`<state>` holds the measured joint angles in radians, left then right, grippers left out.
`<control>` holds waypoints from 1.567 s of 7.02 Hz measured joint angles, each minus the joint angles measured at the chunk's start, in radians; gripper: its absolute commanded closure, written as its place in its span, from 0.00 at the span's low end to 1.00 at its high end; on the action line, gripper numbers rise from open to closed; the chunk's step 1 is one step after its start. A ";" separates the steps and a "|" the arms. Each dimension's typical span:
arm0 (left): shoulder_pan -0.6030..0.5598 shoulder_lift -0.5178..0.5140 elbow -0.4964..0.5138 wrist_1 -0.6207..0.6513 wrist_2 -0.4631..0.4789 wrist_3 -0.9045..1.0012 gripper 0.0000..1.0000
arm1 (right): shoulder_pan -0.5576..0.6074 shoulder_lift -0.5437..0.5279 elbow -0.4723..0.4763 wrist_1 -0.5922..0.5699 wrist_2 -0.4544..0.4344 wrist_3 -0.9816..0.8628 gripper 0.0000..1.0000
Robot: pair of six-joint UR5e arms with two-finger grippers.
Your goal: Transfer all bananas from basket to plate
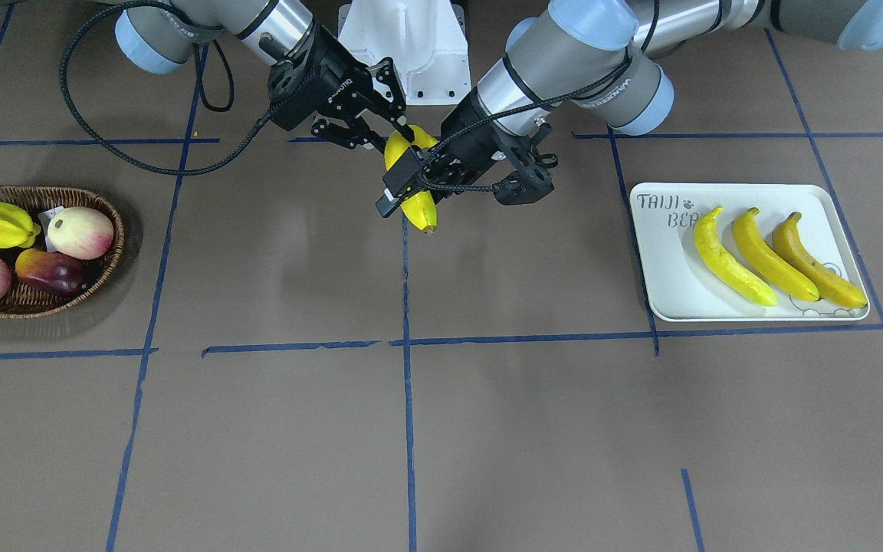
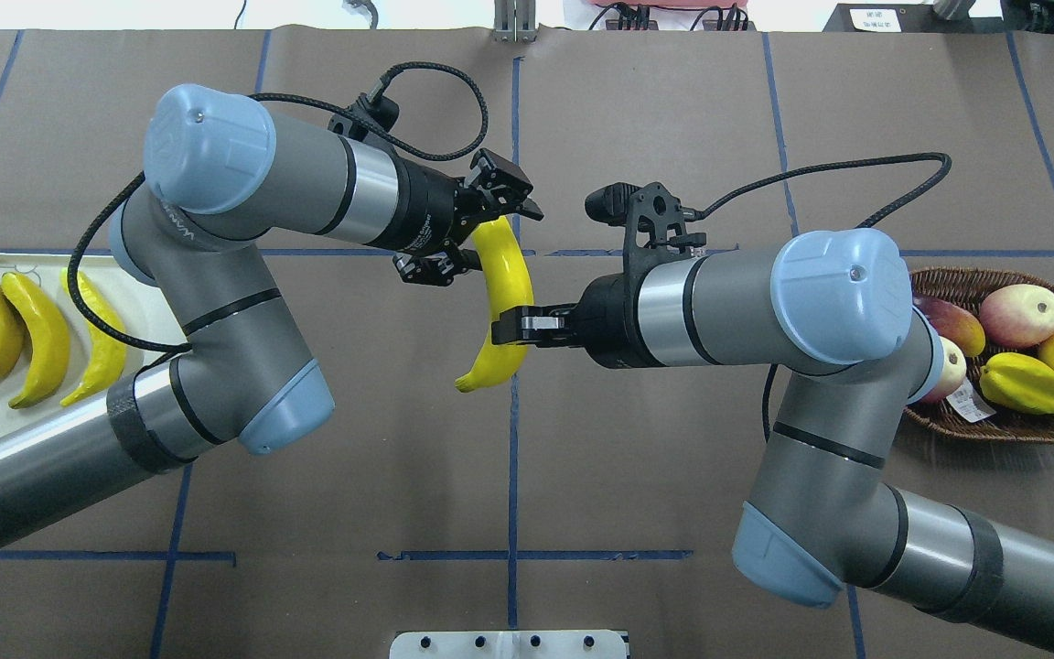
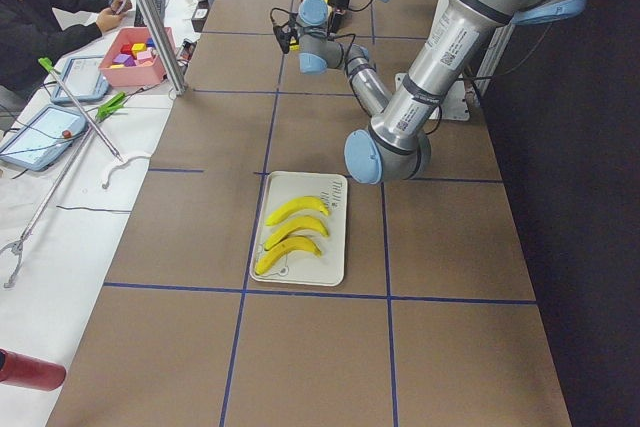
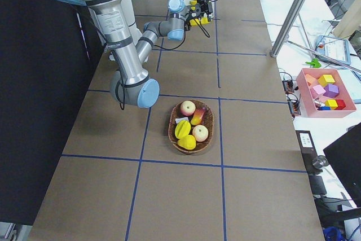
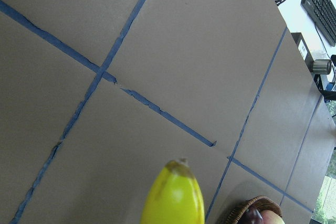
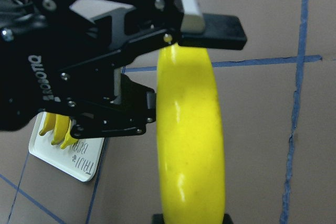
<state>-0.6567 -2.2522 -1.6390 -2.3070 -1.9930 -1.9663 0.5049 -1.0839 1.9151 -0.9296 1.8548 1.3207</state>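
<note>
A yellow banana [image 1: 420, 207] hangs in mid-air above the table's middle, also in the overhead view [image 2: 507, 275]. My right gripper [image 2: 510, 322] is shut on its middle, and the banana fills the right wrist view [image 6: 191, 145]. My left gripper [image 2: 501, 236] is open, with its fingers either side of the banana's far end. Only the banana's tip [image 5: 173, 198] shows in the left wrist view. Three bananas [image 1: 771, 257], one of them golden-brown, lie side by side on the plate [image 1: 664, 268]. No banana shows in the wicker basket [image 1: 116, 245].
The basket [image 2: 994, 426] holds two peaches, a starfruit [image 2: 1026, 383], a red-purple fruit and a round yellow fruit. Blue tape lines grid the brown table. A side table with a pink box of blocks [image 3: 135, 47] and an operator stands beyond the far edge.
</note>
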 measured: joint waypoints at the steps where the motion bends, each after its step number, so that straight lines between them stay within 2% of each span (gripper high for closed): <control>1: 0.001 0.001 0.001 0.000 -0.001 0.004 1.00 | 0.001 0.000 0.000 0.000 0.000 0.001 0.24; 2: 0.001 0.001 0.002 0.001 -0.001 0.005 1.00 | 0.002 0.000 0.001 0.000 0.000 0.004 0.00; 7: -0.022 0.014 0.007 0.025 -0.014 0.023 1.00 | 0.026 -0.013 0.032 -0.020 0.017 0.010 0.00; 8: -0.049 0.043 0.012 0.064 -0.041 0.082 1.00 | 0.058 -0.031 0.059 -0.068 0.049 0.008 0.00; 11: -0.168 0.282 0.004 0.135 -0.100 0.394 1.00 | 0.225 -0.067 0.166 -0.402 0.180 -0.127 0.00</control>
<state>-0.8251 -1.9699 -1.6351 -2.1724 -2.0934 -1.5725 0.7302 -1.1511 2.0809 -1.3316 2.0343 1.1938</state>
